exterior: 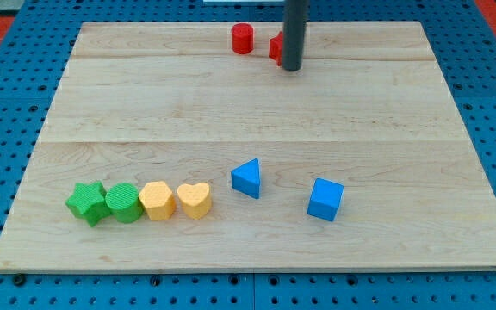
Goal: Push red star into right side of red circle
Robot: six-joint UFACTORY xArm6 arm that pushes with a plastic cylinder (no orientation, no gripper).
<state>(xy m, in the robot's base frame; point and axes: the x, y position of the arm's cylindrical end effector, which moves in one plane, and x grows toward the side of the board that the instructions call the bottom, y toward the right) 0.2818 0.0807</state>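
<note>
Camera view: my tip hides most of red star, its heading unreadable, right of red circle.

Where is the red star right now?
The red star block sits near the view's top edge of the wooden board, just right of the red round block and apart from it, mostly hidden behind my tip.

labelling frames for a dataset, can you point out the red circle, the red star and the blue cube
red circle [243, 38]: camera view, top face
red star [275, 48]: camera view, visible left edge beside the rod
blue cube [325, 200]: camera view, front face
</note>
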